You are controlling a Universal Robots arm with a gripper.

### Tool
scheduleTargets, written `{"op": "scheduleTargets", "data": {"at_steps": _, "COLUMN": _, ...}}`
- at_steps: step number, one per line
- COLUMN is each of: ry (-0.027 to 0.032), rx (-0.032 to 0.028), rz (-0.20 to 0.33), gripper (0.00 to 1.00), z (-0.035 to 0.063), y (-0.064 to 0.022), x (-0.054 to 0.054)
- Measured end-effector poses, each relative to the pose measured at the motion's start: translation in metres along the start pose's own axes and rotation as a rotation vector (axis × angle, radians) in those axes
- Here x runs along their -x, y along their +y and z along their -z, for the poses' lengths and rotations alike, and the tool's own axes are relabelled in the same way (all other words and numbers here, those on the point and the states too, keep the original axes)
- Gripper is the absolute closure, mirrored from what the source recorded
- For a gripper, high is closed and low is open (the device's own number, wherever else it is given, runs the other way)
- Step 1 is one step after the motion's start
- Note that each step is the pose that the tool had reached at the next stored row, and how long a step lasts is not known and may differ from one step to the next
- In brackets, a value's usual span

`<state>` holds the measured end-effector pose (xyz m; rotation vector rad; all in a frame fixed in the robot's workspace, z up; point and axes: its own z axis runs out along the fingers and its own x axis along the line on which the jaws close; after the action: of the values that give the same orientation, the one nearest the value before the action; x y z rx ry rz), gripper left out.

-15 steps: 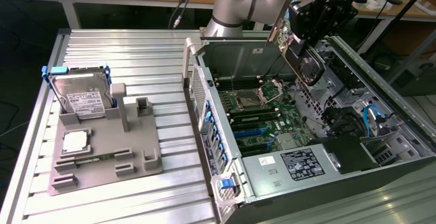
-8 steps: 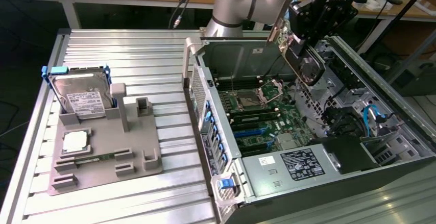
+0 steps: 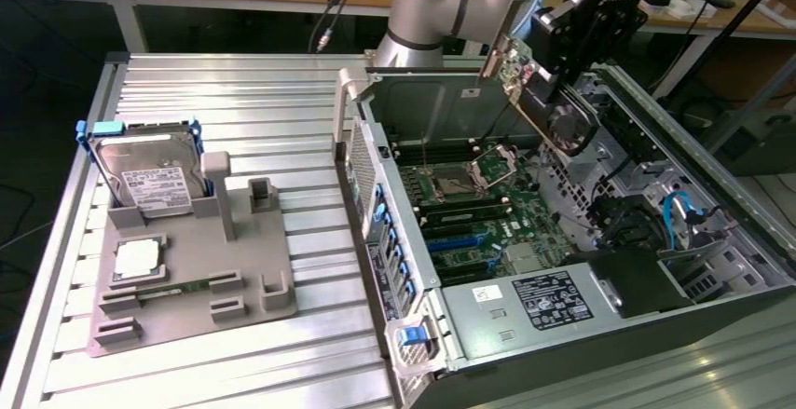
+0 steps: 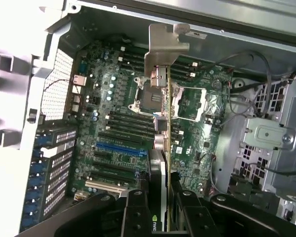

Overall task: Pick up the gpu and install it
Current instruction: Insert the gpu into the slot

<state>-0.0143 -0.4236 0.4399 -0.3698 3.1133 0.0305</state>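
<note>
Gripper: the gripper (image 3: 549,72) (image 4: 160,200) is closed on the gpu, one black finger (image 4: 134,212) pressed on each flat face of the card.
Gpu: the gpu (image 3: 562,118) (image 4: 158,170) hangs in the air over the open computer case (image 3: 373,162), at about 1 o'clock in the exterior view. It is tilted there, with its round fan facing the camera. The wrist view sees it edge-on.
Bracket: the silvery metal bracket (image 4: 163,47) is at the end of the card farthest from the fingers.
Motherboard: the motherboard (image 3: 479,213) (image 4: 113,123) lies below the card, clear of it. The blue slot (image 4: 119,147) holds nothing.
Power supply: a grey box (image 3: 547,302) at 5 o'clock inside the case.
Holder: a grey holder (image 3: 237,274) sits on the ribbed metal table (image 3: 224,83), at 9 o'clock from the case.
Hard drive: the hard drive (image 3: 149,181) stands tilted in the holder's far end.
Memory stick: a green stick (image 3: 168,290) lies at the holder's near end.
</note>
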Motion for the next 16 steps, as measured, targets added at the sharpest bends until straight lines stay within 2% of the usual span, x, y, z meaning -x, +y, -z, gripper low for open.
{"op": "scheduleTargets", "data": {"at_steps": 14, "ry": 0.0048, "rx": 0.0022, "rz": 0.258, "gripper": 0.73, "z": -0.0027, "y": 0.0000, "x": 0.0000}}
{"op": "scheduleTargets", "data": {"at_steps": 16, "ry": 0.0058, "rx": 0.0026, "rz": 0.310, "gripper": 0.73, "z": -0.0036, "y": -0.0001, "x": 0.0000}}
